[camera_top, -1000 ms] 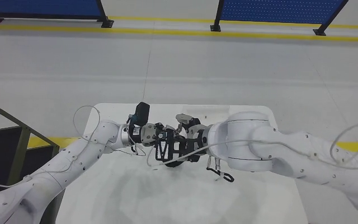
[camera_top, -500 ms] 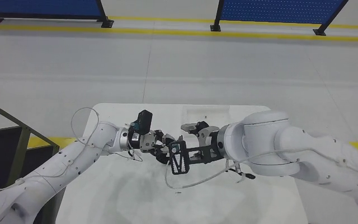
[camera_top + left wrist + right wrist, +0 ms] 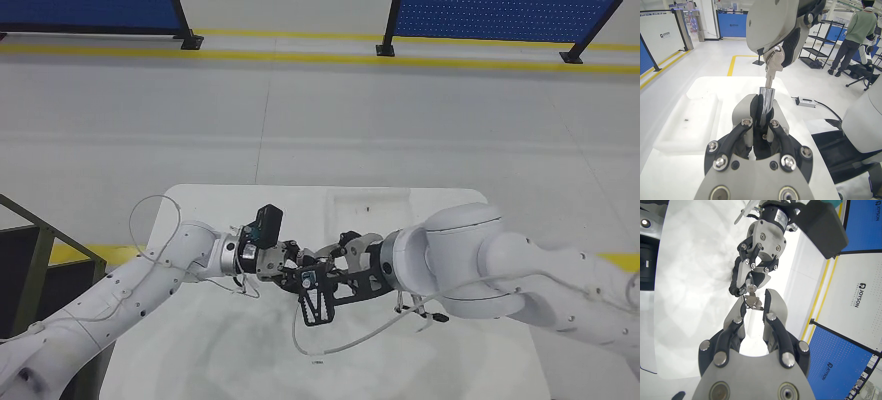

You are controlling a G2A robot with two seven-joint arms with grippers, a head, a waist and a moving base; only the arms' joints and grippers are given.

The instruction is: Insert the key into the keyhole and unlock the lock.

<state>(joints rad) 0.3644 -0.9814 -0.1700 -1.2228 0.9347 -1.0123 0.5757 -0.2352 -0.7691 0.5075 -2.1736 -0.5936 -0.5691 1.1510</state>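
Silver key, between the right gripper's open fingers, touches the keyhole of the lock the left gripper clamps.

Shiny mtl key, chrome lock

Top view: camera above the arms, facing down and forward; mid-range; takes in most of the white surface, with floor and blue barriers beyond.
Left wrist view: behind the left hand, sighting along it across the surface toward the right hand; very close.
Right wrist view: behind the right hand, sighting back at the left hand; close.
Shared: all three cover the spot where key meets lock.
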